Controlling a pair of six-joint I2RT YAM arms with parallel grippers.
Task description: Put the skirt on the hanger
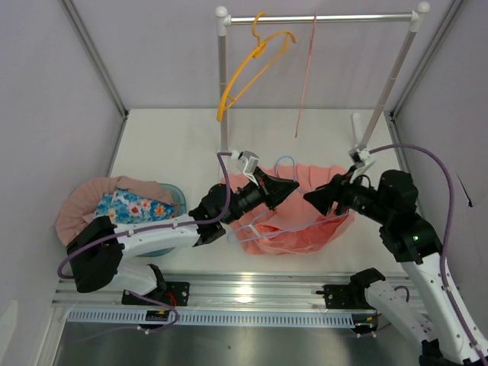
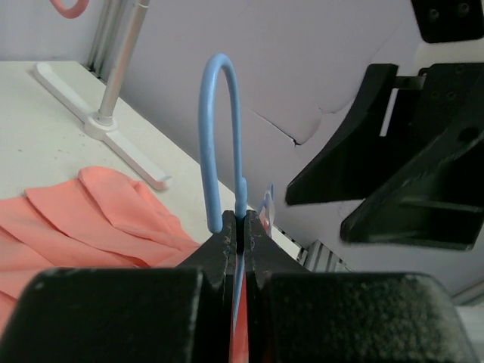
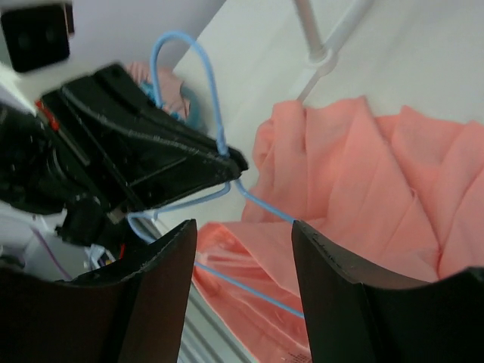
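Left claw (image 2: 240, 227) is clenched tight on the blue hanger (image 2: 215, 113), pinching the thin neck right under the hook. The hook pokes straight up out of the fingertips in the left wrist view. From overhead that arm reaches in from the left and holds the hanger just above the middle of the table (image 1: 175, 145).

Right claw (image 1: 309, 198) is released. Its two fingers (image 3: 162, 280) stand well apart with nothing clamped between them. It points at the left claw, tip to tip and close, but I can't see them touching. Through the gap in the right wrist view you get the hanger's blue wire running down over the fabric, plus the black nose of the other claw.

As for the skirt (image 1: 282, 232), it's the coral-orange one, lying bunched up on the table between the two arms, right below both claws. The hanger's lower wire runs across it in the overhead shot. I honestly can't tell if the wire is threaded inside the waist or just lying on top, so not calling it hung.

At the back there's a clothes rack (image 1: 320, 18) with a yellow hanger (image 1: 244, 72) dangling tilted from the rail and a thin pink hanger (image 1: 305, 76) beside it. Its white foot sits just behind the skirt.

Off to the left is a teal basin (image 1: 177, 194) with a blue floral cloth (image 1: 130, 206) in it and a dusty pink cloth (image 1: 84, 202) draped around the far side, well apart from the skirt.
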